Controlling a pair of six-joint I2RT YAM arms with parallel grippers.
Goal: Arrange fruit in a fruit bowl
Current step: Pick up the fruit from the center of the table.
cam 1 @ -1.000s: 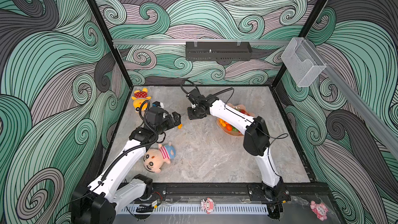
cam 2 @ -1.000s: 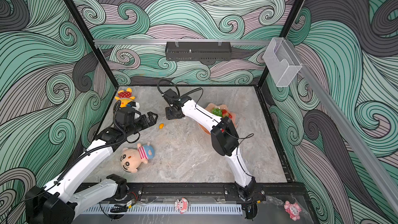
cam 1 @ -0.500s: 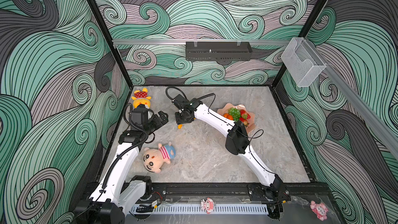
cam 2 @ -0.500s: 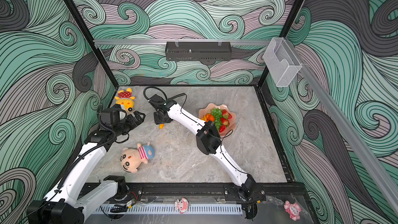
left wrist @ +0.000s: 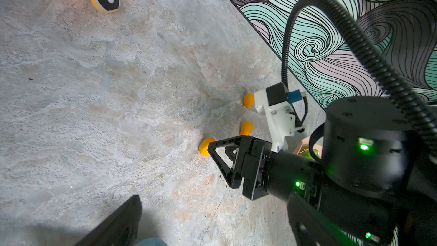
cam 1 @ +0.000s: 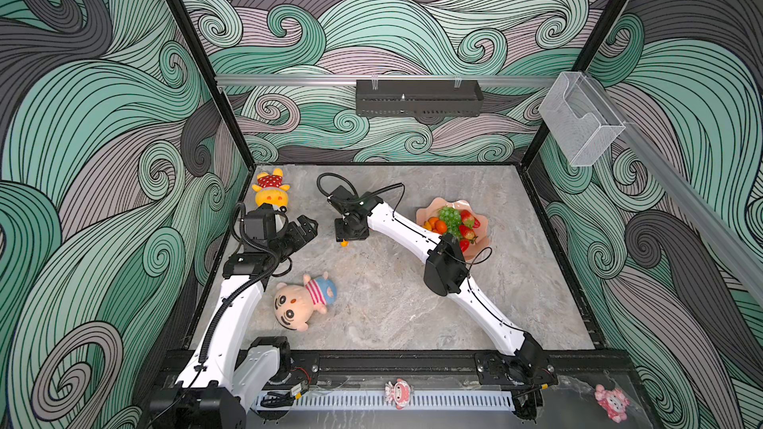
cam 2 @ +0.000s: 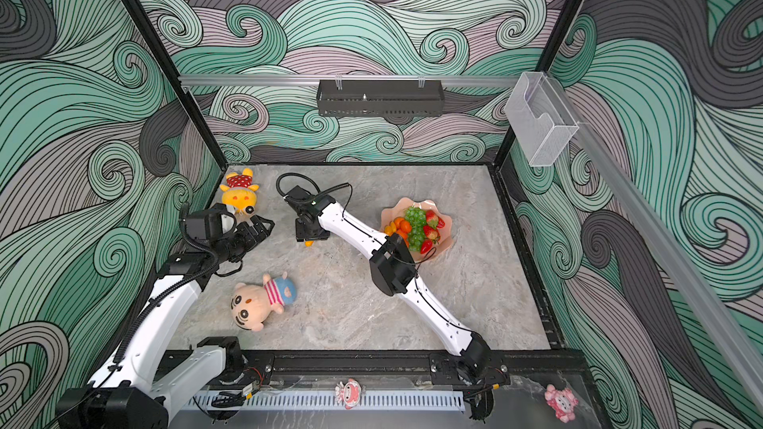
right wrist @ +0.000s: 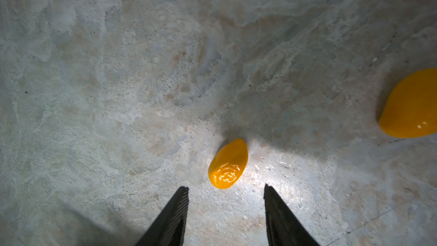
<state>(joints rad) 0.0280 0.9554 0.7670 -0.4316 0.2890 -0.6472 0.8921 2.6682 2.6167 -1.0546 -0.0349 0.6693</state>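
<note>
Right gripper [cam 1: 349, 237] jaws moderately apart and empty, tips just short of the kumquat [right wrist: 228, 164]; closing off-centre could squirt that glossy oval sideways out of reach.

Pink bowl [cam 1: 431, 208]: grapes [cam 1: 450, 216], strawberries [cam 1: 466, 217], tangerines [cam 1: 441, 225]; three kumquats [left wrist: 207, 146] loose outside.

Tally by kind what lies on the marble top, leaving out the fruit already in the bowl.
Loose kumquats: 3
Plush dolls: 2
Fruit bowl: 1
Total: 6
</note>
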